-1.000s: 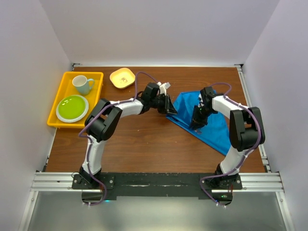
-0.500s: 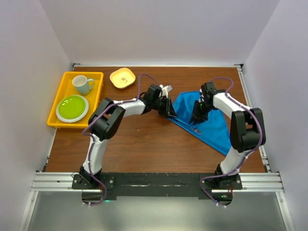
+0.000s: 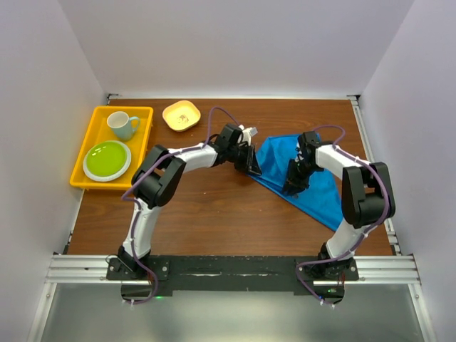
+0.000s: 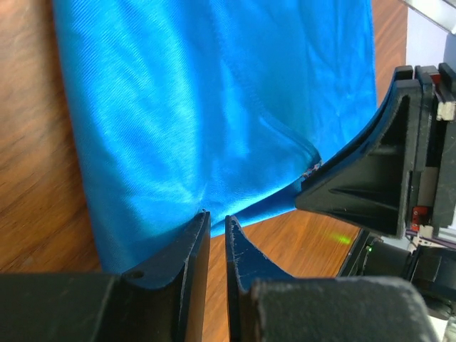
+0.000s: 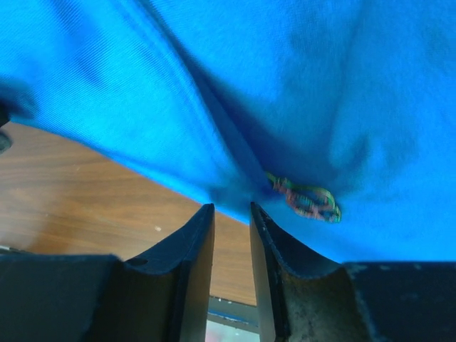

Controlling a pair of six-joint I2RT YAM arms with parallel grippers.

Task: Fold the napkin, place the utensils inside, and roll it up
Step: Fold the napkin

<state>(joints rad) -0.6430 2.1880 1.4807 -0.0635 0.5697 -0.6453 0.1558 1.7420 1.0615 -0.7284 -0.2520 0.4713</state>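
From above: shows the napkin (image 3: 324, 191) lying right of centre on the desk (image 3: 214, 206), folded to a rough triangle. Puts the left jaws at its upper-left corner and the right jaws on its lower-left edge, probably to keep that edge under control for rolling. Leaves a tray (image 3: 77, 160) at upper left, holding a cup (image 3: 122, 125) and a green plate (image 3: 107, 160). Sets a small bowl (image 3: 181, 115) just outside the tray, contents too small to tell.

Left wrist: finds the left jaws all but closed, only a thin slit between them, pinched on the napkin's hem at lower centre. Shows creases fanning from the tips, hence judged a real grip. Catches the right jaws at the right of the frame, meeting the same hem.

Right wrist: shows the right jaws a little apart at lower centre, with a fold of cloth reaching the tips. Cannot tell whether pinched or merely touched. Reveals the utensil (image 5: 303, 199) just right of the tips, with only an iridescent end peeking from under a fold, so apparently tucked inside the napkin. Suggests rolling as the step in hand.
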